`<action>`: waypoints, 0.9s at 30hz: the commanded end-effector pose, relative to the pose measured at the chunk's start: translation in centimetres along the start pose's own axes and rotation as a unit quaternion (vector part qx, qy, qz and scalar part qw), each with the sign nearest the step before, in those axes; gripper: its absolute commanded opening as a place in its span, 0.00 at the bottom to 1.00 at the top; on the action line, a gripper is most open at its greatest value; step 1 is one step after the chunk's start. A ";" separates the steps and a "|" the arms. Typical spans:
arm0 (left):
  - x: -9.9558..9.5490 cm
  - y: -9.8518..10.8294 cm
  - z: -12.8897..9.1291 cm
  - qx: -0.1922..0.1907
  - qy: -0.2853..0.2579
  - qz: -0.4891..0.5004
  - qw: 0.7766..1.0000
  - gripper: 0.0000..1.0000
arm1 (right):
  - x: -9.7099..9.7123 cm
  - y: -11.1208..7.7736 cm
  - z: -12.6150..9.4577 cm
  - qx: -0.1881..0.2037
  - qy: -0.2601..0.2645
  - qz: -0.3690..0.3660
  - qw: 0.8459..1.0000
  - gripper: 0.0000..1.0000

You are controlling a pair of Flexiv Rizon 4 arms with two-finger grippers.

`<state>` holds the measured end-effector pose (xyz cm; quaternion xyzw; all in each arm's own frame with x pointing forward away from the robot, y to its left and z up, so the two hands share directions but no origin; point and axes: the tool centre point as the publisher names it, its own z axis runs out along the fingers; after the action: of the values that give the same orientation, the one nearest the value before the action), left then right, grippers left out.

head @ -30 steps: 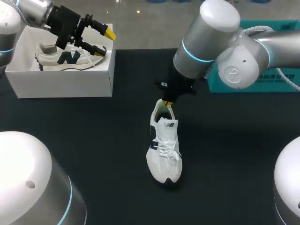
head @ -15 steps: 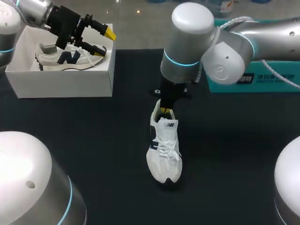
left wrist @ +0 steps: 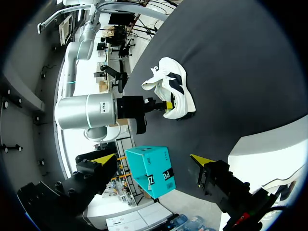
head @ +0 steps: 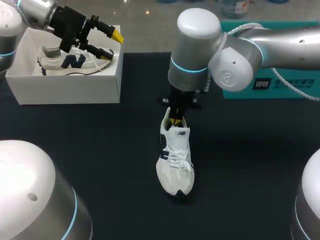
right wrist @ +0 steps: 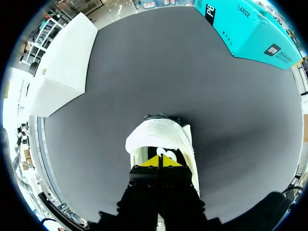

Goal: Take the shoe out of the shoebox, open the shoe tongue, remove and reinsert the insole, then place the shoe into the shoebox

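A white shoe with navy trim (head: 175,155) lies on the black table, toe toward the front edge and tongue raised. My right gripper (head: 175,120) stands at its heel opening, fingers shut and yellow tips dipped inside; the right wrist view shows the tips (right wrist: 159,162) pressed together within the shoe (right wrist: 161,134), and whether they pinch the insole is hidden. The white shoebox (head: 65,90) sits at the back left with a second white shoe (head: 70,62) in it. My left gripper (head: 102,42) hovers open over the box's right end; from there the shoe (left wrist: 171,89) shows far ahead.
A teal box (head: 270,80) stands at the back right, behind my right arm, and also shows as the teal box (right wrist: 245,29) ahead of the right gripper. The white shoebox (right wrist: 62,62) is off to that gripper's side.
My right arm has swung left and its gripper has come down from just behind the heel into the shoe's opening. The left arm and the shoe have stayed put.
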<state>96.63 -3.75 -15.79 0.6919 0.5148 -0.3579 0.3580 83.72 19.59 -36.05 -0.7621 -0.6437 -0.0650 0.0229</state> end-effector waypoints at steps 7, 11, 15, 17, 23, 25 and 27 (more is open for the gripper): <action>0.0 0.1 0.0 0.001 0.001 0.000 1.000 1.00 | -0.1 -0.1 0.6 -0.006 0.007 -0.003 1.000 0.00; 0.0 0.1 0.0 0.001 0.001 0.000 1.000 1.00 | -0.2 -0.6 1.3 -0.020 0.005 -0.001 1.000 0.00; 0.0 0.1 0.0 0.001 0.001 0.000 1.000 1.00 | -0.3 -1.0 2.0 -0.021 0.000 -0.011 1.000 0.00; 0.0 0.1 0.0 0.001 0.001 0.000 1.000 1.00 | -0.4 -0.9 2.3 -0.015 -0.002 -0.010 1.000 0.00; 0.0 0.1 0.0 0.001 0.001 0.000 1.000 1.00 | -0.1 -0.7 3.6 0.003 -0.004 -0.016 1.000 0.00; 0.0 0.1 0.0 0.001 0.001 0.000 1.000 1.00 | 0.1 -0.6 4.1 0.010 -0.008 -0.018 1.000 0.00; 0.0 0.1 0.0 0.001 0.001 0.000 1.000 1.00 | 0.0 -0.5 4.7 0.017 -0.008 -0.017 1.000 0.00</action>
<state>96.62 -3.75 -15.80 0.6919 0.5148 -0.3579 0.3580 82.73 19.47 -39.52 -0.7518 -0.6565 -0.0566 0.0241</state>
